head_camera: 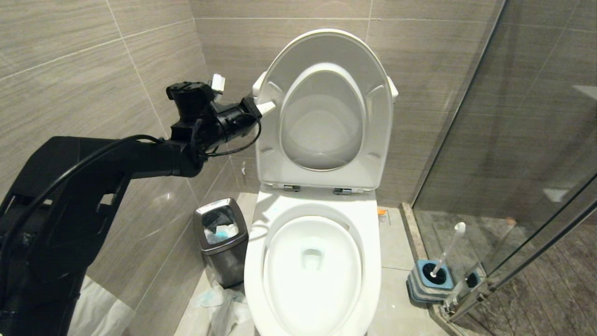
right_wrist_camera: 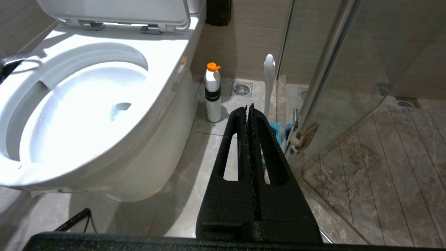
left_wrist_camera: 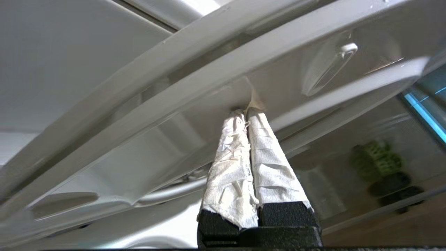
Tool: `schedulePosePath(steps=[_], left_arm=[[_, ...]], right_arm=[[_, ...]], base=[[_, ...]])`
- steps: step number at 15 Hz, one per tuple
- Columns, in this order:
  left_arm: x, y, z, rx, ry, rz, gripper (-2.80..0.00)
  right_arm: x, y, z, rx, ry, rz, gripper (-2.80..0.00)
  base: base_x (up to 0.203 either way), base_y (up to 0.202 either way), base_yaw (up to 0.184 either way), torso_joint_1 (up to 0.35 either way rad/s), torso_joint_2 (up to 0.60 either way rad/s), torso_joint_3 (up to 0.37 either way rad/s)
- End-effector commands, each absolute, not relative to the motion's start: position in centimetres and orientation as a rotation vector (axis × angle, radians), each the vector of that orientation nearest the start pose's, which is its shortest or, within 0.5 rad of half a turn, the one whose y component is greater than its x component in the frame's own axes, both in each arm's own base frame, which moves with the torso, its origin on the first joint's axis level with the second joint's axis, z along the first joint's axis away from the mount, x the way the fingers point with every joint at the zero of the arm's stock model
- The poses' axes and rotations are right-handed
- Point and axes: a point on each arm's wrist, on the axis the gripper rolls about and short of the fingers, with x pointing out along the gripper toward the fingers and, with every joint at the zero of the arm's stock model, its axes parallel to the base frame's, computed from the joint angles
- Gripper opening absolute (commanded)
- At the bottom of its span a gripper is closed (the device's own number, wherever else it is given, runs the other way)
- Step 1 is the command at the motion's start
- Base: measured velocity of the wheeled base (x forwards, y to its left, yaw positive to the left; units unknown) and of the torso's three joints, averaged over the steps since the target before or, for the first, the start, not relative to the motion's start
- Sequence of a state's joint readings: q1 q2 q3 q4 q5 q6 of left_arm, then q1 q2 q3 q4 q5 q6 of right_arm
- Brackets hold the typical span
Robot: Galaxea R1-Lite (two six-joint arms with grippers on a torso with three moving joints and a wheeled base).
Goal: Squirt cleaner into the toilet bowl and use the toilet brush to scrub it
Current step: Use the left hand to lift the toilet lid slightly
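Head view: left gripper point(head_camera: 267, 108), paper-wrapped jaws together, touches the raised white plastic seat point(head_camera: 275, 154)'s left edge. White ceramic toilet bowl point(head_camera: 311, 266) exposed, uncleaned; white-handled toilet brush point(head_camera: 447, 254) in its holder, floor right. Next: fetch cleaner.

We are losing the near rim of the toilet bowl point(head_camera: 312, 275) below the head view's edge. The toilet brush point(head_camera: 447, 249) head is sitting hidden inside its holder point(head_camera: 431, 280). The bin point(head_camera: 223, 240) contents are staying too small for us to identify.
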State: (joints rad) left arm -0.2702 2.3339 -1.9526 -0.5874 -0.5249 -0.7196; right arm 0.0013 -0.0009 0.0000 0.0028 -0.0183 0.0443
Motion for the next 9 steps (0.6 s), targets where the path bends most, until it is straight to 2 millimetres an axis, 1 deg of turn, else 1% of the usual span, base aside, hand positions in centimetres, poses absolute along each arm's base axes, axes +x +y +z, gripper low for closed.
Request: schedulePosePath(steps=[1,3,5,7,9], left_arm=[[46.3,-13.9,26.4,-0.609,0.039,-0.837,-2.80],[45.2,-13.6,28.3,-0.581,-0.013,-0.820,-2.80],[44.4,-13.9,29.4,-0.554,-0.056,-0.782,-2.80],[44.0,-14.0,29.9,-0.554,-0.066,-0.751,-2.80],[43.5,-14.5,30.4,-0.539,-0.106,-0.684,-2.80]], right_arm=[[-2.3,0.0,7.5,0.044,0.004,-0.017,-2.80],[-2.3,0.0,7.5,0.044,0.004,-0.017,-2.80],[-2.3,0.0,7.5,0.044,0.004,-0.017,-2.80],[-2.3,0.0,7.5,0.044,0.004,-0.017,-2.80],[-2.3,0.0,7.5,0.044,0.004,-0.017,-2.80]], base=[[0.000,0.000,0.000,0.000,0.00,0.000],[0.000,0.000,0.000,0.000,0.00,0.000],[0.000,0.000,0.000,0.000,0.00,0.000],[0.000,0.000,0.000,0.000,0.00,0.000],[0.000,0.000,0.000,0.000,0.00,0.000]])
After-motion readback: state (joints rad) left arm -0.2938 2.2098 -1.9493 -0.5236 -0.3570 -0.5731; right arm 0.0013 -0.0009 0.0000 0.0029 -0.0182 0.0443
